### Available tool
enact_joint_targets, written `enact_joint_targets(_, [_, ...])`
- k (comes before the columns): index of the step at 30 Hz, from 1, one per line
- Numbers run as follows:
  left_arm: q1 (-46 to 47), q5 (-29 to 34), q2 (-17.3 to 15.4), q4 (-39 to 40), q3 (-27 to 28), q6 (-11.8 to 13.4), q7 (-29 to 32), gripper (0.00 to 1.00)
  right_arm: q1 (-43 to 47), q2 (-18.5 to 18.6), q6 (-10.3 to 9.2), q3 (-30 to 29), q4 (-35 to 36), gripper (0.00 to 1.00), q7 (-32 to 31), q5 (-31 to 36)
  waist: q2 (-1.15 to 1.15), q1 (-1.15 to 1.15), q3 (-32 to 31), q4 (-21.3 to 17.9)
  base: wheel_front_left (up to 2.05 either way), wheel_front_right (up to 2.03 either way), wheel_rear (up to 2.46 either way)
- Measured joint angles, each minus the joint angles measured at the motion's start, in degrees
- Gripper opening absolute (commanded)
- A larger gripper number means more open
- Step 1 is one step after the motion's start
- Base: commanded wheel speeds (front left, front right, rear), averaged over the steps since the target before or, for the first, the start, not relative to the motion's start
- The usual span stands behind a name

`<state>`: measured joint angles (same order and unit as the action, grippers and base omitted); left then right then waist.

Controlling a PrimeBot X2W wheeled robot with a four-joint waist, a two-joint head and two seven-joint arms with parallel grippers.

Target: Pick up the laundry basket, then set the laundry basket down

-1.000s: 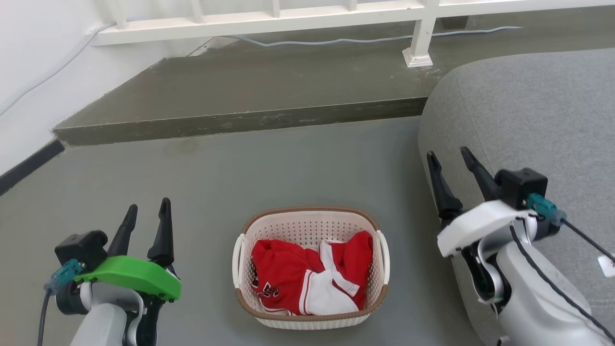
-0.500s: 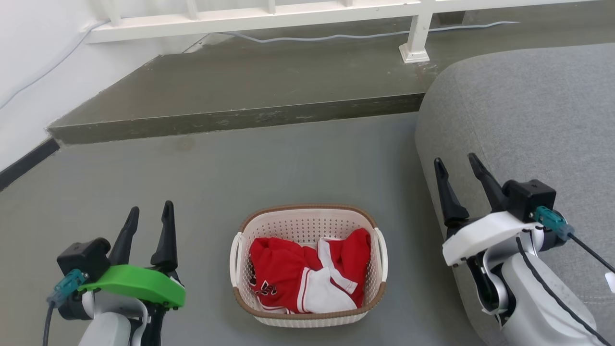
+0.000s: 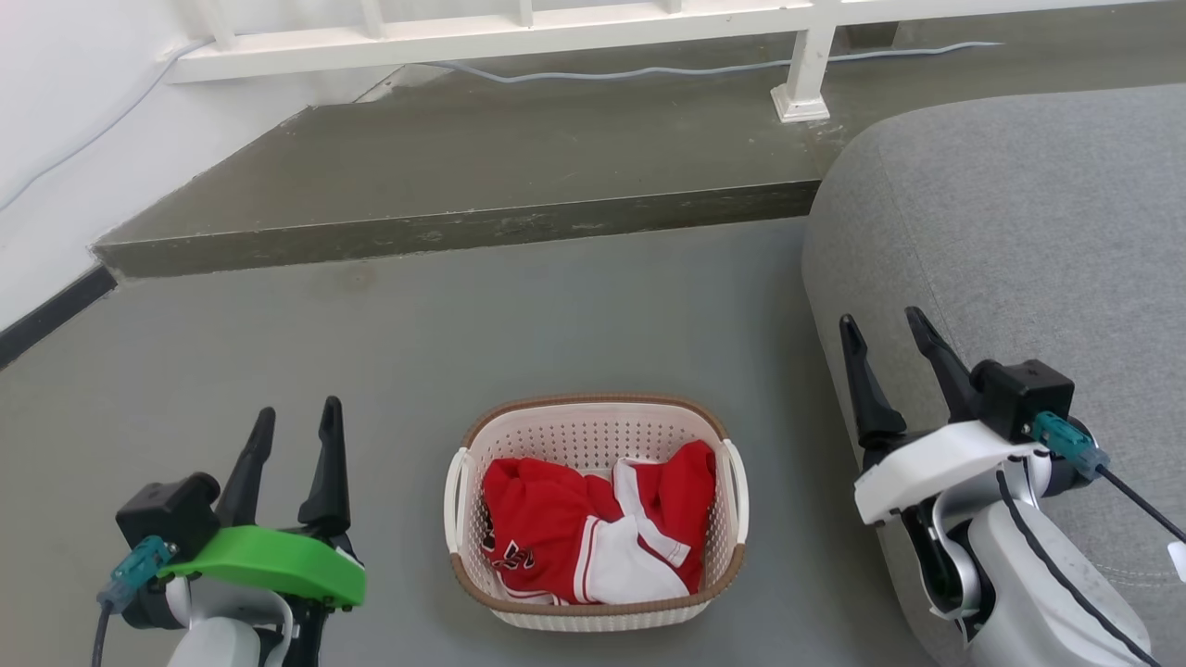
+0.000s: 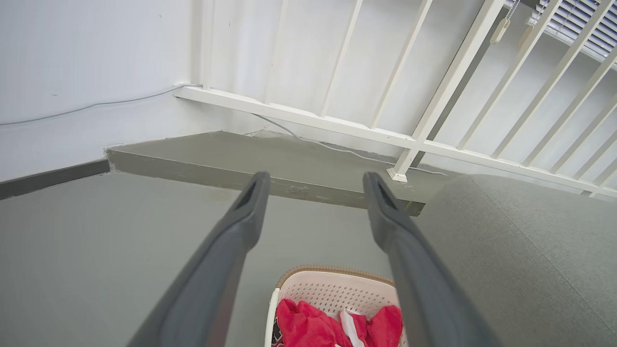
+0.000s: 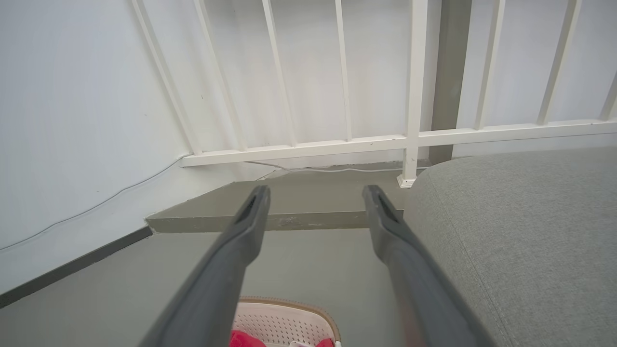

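Note:
The laundry basket point(image 3: 593, 419) stands on the grey floor at lower centre, cream-white and perforated with a brown rim, holding a red and white garment point(image 3: 593, 533). White handles sit on its left and right sides. My left gripper point(image 3: 298, 419) is open to the basket's left, well apart from it, fingers pointing up the head view. My right gripper point(image 3: 882, 328) is open to the basket's right, in front of the grey sofa. In the left wrist view the basket shows at the bottom between the fingers; in the right wrist view the basket's rim point(image 5: 294, 308) shows at the bottom.
A grey sofa point(image 3: 1019, 232) fills the right side, close to my right arm. A raised concrete step point(image 3: 463, 232) crosses the floor beyond the basket. Behind it run a white railing point(image 3: 519, 37) and a pale cable point(image 3: 649, 72). A white wall with dark skirting point(image 3: 51, 315) is at left.
Both grippers have dropped slightly lower in the head view, still open. The head camera shifted a little, so the scene moved in the picture. The basket stays on the floor.

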<state>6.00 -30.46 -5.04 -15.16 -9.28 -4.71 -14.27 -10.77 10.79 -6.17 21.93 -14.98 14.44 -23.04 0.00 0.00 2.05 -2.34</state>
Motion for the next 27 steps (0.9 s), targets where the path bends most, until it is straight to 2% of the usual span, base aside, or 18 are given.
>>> enact_joint_targets(25, [-1.92,2.00,0.77,1.44,1.04,-1.10,0.00,1.00,1.92,-1.02,0.63,-1.63,0.41,1.00,0.00,1.93,0.00,0.00,-0.08,-0.13,0.00,0.00,0.00])
enact_joint_targets(26, [-1.93,2.00,0.82,1.34,1.02,-1.09,0.01,0.00,1.93,-1.07,0.68,-1.63,0.27,0.00,0.00,1.93,0.00,0.00,-0.08,-0.13,0.00,0.00,0.00])
enact_joint_targets(27, [-1.98,1.99,0.91,0.78,0.91,-1.09,0.11,0.00,2.08,-1.21,0.58,-1.54,-0.19,0.00,-0.02,1.92,0.00,0.00,-0.09,-0.14,0.00,0.00,0.00])
